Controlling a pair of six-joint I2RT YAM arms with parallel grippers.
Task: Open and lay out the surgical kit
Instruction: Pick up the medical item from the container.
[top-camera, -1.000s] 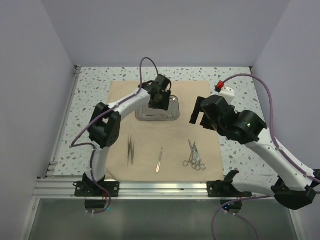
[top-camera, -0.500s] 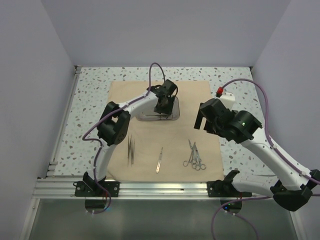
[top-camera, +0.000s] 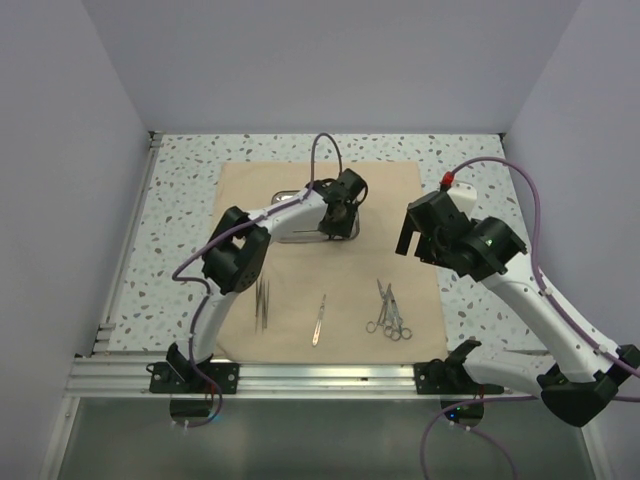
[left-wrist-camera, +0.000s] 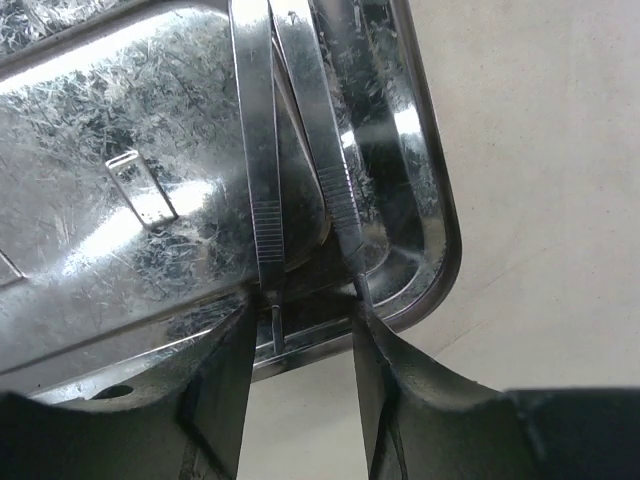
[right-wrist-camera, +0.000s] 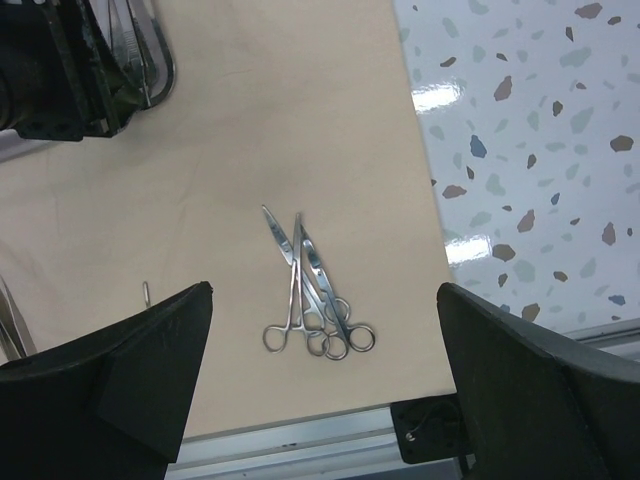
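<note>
The tan cloth (top-camera: 300, 280) lies spread flat. The steel tray (top-camera: 290, 228) stands on its far half. In the left wrist view the tray (left-wrist-camera: 130, 130) holds tweezers (left-wrist-camera: 262, 170), seen as two flat serrated strips. My left gripper (top-camera: 338, 216) is low at the tray's right end. It is open (left-wrist-camera: 300, 320), with a finger just outside each strip's tip. My right gripper (top-camera: 415, 240) is open and empty, held high over the cloth's right edge. It hangs (right-wrist-camera: 325, 290) beyond the ring-handled scissors and forceps (right-wrist-camera: 315, 300).
On the near half of the cloth lie tweezers (top-camera: 262, 300), a single thin instrument (top-camera: 319, 320) and the scissors pile (top-camera: 388, 312). Speckled tabletop (top-camera: 180, 220) surrounds the cloth. An aluminium rail (top-camera: 300, 378) runs along the near edge. Walls stand close on both sides.
My left gripper has slid right along the tray to its right end. My right gripper has shifted slightly right and turned a little. The laid-out instruments have not moved.
</note>
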